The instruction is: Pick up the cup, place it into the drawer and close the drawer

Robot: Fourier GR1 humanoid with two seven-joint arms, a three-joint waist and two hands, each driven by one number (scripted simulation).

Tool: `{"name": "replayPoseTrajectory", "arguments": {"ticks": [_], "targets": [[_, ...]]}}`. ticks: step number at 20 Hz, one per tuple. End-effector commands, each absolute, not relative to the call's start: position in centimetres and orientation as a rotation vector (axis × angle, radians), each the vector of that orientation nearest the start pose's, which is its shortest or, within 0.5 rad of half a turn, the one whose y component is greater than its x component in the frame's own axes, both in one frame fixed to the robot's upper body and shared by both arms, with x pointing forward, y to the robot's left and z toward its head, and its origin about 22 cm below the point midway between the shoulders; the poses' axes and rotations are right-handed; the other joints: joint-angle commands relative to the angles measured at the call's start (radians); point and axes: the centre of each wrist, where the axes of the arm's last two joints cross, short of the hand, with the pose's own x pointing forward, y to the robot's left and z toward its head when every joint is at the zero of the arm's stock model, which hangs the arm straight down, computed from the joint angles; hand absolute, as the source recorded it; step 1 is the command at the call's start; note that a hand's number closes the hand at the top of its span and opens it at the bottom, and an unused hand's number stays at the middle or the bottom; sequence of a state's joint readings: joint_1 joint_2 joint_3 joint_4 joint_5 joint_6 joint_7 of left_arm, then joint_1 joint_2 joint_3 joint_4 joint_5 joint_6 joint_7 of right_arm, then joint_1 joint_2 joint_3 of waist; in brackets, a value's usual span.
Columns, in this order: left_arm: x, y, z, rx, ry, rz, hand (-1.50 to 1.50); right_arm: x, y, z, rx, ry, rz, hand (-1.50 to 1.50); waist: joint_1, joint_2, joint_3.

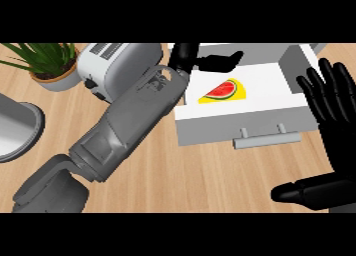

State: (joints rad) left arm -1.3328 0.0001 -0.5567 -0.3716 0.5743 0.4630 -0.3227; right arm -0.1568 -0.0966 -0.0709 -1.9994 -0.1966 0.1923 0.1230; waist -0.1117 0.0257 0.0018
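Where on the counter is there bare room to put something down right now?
Bare wood lies in front of the open drawer, between the left forearm and the right hand. A smaller patch sits between the plant and the grey bin. It is crowded around the toaster, where the left hand reaches over the drawer's back edge.

We see an evenly and brightly lit scene, without glare on the pale wood tabletop [210, 170]. Taking the white drawer [247, 107] as our landmark, we note only a faint soft shadow beneath its front face and handle. To its left, the toaster [118, 65] shows a gentle sheen, and the grey forearm [129, 125] darkens on its lower side. The right hand [336, 130], right of the drawer, appears uniformly black.
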Motion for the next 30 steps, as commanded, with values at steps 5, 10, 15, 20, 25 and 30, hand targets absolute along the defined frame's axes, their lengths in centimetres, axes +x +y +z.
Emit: {"name": "replayPoseTrajectory", "arguments": {"ticks": [5,10,15,20,25,30], "targets": [[42.2,0.5,13.5,-0.108,-1.912,-0.262,-1.5,24.3,-24.4,13.9,0.298,-2.029,0.164,-1.5,0.012,-0.002,0.0],[42.2,0.2,15.1,-0.254,-1.983,-0.173,-1.5,24.0,-25.7,13.8,0.309,-1.983,0.151,-1.5,0.053,-0.012,-0.001],[42.4,0.7,16.0,-0.336,-1.969,-0.107,-1.5,22.3,-26.3,14.3,0.344,-1.992,0.172,1.5,0.089,-0.024,-0.002],[41.7,2.4,15.0,-0.331,-1.961,-0.01,-1.5,21.9,-26.6,14.8,0.263,-1.954,0.412,1.5,0.12,-0.034,-0.002],[41.4,8.4,13.7,-0.297,-1.939,0.077,-1.5,21.0,-27.8,14.2,0.143,-1.935,0.505,1.5,0.138,-0.037,-0.002],[39.5,14.4,11.6,-0.261,-1.911,0.137,-1.5,21.0,-27.7,13.7,0.068,-1.889,0.631,1.5,0.148,-0.036,-0.002]]}}
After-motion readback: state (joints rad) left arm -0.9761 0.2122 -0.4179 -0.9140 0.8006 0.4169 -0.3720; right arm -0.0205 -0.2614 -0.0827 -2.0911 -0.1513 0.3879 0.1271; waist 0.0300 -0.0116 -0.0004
